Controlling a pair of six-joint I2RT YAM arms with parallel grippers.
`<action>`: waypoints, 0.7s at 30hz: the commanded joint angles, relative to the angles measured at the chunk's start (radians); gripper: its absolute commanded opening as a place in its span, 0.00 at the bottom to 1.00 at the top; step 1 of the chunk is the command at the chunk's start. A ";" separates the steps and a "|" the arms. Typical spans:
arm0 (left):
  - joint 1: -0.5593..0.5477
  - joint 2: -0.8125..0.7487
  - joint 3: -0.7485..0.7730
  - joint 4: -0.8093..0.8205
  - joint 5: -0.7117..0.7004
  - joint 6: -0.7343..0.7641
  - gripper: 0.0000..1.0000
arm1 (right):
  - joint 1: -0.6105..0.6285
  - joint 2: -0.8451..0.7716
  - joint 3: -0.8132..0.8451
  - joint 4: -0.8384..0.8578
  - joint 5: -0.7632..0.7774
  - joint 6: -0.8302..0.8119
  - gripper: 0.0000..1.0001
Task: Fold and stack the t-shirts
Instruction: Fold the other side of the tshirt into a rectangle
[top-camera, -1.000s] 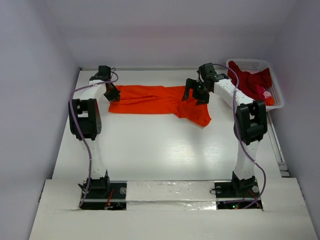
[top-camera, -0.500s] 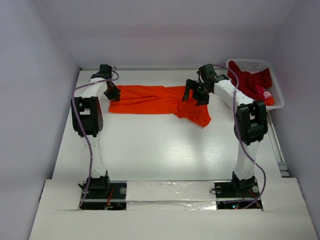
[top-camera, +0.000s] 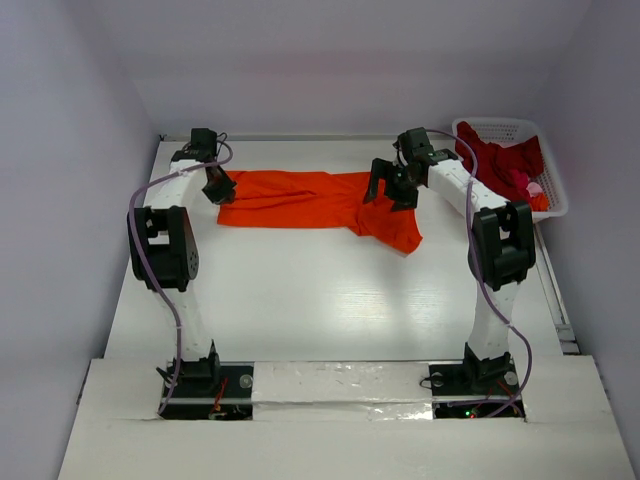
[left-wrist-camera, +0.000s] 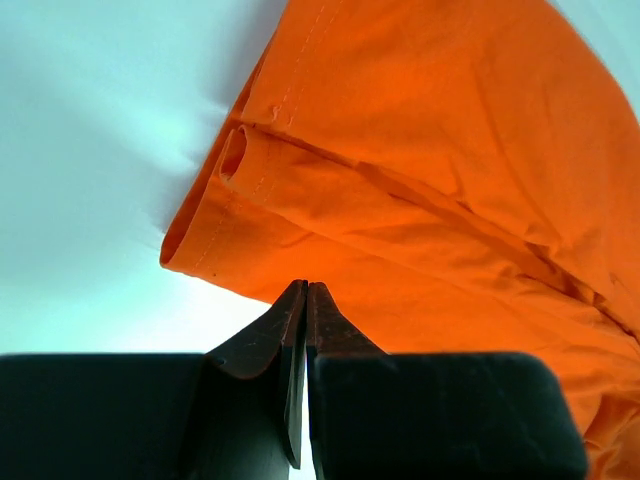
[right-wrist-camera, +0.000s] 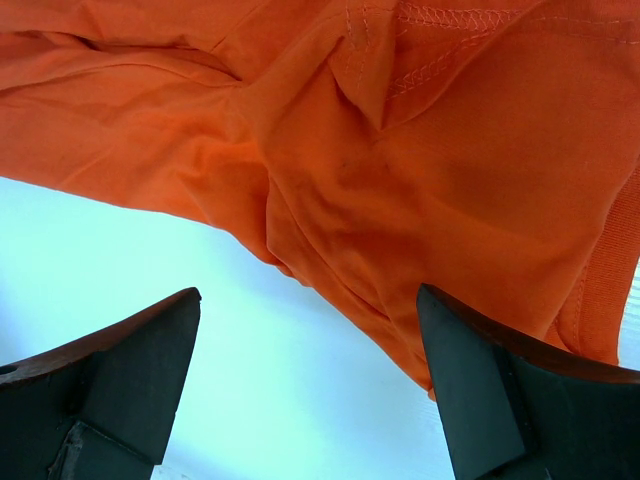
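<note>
The left gripper (top-camera: 220, 187) hangs at the left end of the orange t-shirt (top-camera: 300, 198) with its jaws pressed together. In the left wrist view their tips meet right at the shirt's folded hem, and I cannot tell whether any cloth is nipped between them. Left of that hem, white table (top-camera: 300, 300) runs to the side wall. The shirt lies bunched in a long band near the back wall, and a wide stretch of tabletop separates it from the arm bases. At its right end a flap droops toward the near side. There the right gripper (top-camera: 388, 190) hovers with its 2 fingers spread wide above the cloth. Farther right, a white basket (top-camera: 556, 200) sits at the far right corner. It holds a dark red t-shirt (top-camera: 495, 160) and a pink t-shirt (top-camera: 533, 187) that is mostly buried. The right arm hides part of the basket's left rim.
</note>
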 joint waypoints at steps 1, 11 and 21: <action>-0.005 -0.025 -0.029 -0.008 -0.012 0.018 0.00 | 0.001 -0.044 0.003 0.037 -0.015 0.000 0.94; -0.005 0.074 0.046 -0.011 -0.012 0.010 0.00 | 0.001 -0.042 0.013 0.028 -0.012 -0.003 0.94; -0.005 0.105 0.042 0.000 -0.055 0.015 0.00 | 0.001 -0.040 0.014 0.026 -0.009 -0.004 0.94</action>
